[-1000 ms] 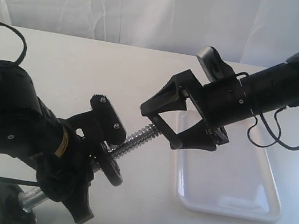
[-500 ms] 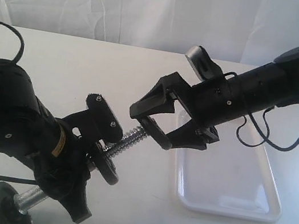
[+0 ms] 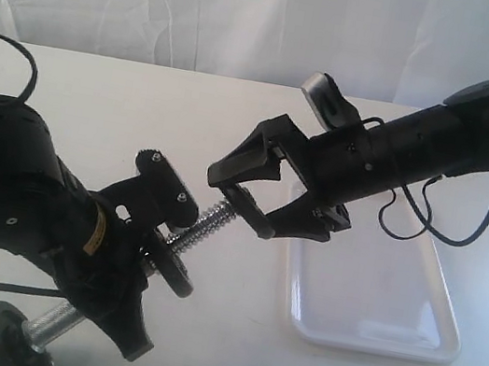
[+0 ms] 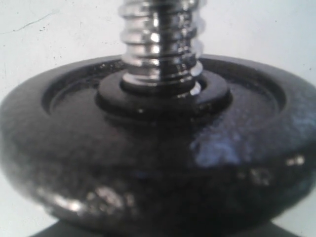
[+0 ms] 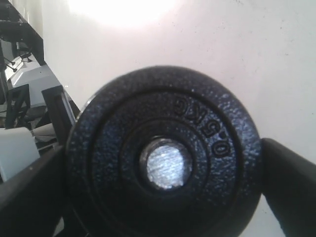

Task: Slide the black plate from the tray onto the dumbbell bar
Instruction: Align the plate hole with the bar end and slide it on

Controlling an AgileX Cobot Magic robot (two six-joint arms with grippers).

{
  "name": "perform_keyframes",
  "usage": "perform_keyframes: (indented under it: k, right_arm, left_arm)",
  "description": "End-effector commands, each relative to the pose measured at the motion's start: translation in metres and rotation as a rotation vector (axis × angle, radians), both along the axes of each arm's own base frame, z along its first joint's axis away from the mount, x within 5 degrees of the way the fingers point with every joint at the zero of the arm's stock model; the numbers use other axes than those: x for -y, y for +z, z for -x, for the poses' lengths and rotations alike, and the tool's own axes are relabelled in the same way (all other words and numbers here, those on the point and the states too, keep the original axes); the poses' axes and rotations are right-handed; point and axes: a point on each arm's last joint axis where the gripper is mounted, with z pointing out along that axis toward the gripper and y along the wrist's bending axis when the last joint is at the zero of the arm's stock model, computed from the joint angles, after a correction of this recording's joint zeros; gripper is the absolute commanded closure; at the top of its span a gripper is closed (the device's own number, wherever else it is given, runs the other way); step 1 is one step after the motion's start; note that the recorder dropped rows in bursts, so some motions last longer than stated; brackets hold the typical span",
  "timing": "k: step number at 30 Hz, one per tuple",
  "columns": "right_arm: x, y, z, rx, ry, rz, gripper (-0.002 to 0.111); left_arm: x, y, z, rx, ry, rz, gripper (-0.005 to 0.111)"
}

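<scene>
What moved: We see the right gripper (image 3: 237, 205) has slid a bit more toward the left gripper (image 3: 146, 256) in the last moment. The shiny thread between them looks shorter now.

What it means: We think the hole has just met the tip of the bar. The push along the thread has only begun, so the job is close but not done.

Where the black plate is: The black plate (image 5: 108, 163) is off the tray (image 3: 441, 355) and up in the air. It sits at the free end of the dumbbell bar (image 3: 210, 226). In the right wrist view, the bar's round metal tip shows right in the plate's hole.

Right hand: Its two fingers (image 5: 289, 173) squeeze the plate's rim, one on each side.

Left hand: It looks clamped on the bar, holding it tilted up. Its wrist view shows only the thread and another disc (image 4: 148, 163), so we judge this from the outside view.

Writing: The plate has raised letters (image 5: 202, 123) that read "0.5KG".

Sticker: A yellow sticker (image 3: 100, 235) is on the left arm. It is too small for us to read.
</scene>
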Motion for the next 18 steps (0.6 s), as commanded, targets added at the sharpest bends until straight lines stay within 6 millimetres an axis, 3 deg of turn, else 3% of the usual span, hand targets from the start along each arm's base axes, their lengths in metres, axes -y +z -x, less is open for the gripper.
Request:
perform_keyframes:
  k: [1, 18]
  right_arm:
    - [-0.0111, 0.0147, 0.0092, -0.033, 0.053, -0.121, 0.108]
    - [-0.0122, 0.0125, 0.0114, -0.044, 0.054, -0.123, 0.108]
  left_arm:
    - [0.0107, 0.0397, -0.0025, 0.16, -0.04, 0.234, 0.107]
    - [0.0086, 0.0459, -0.0009, 0.174, -0.041, 0.251, 0.107]
